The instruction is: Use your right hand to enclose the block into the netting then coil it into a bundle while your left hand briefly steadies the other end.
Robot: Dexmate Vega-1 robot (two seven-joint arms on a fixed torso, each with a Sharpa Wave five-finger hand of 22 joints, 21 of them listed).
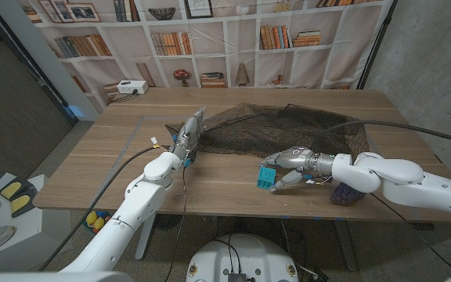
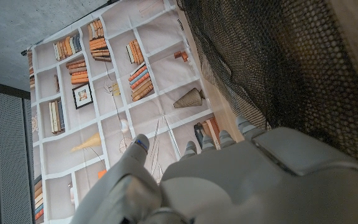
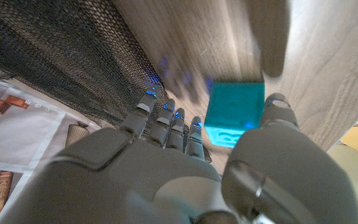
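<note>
Head view: black netting spread over far-middle of wooden desk; left hand at netting's left edge, fingers on or above the mesh, can't tell which, not gripping; right hand near front edge w/ teal block betw. open thumb and fingers, just beside netting's near edge; purple object by right forearm. Left wrist view: left hand next to netting, fingers extended; bookshelf backdrop behind. Right wrist view: right hand open around block, thumb one side, fingers other; netting close by, apart from block.
</note>
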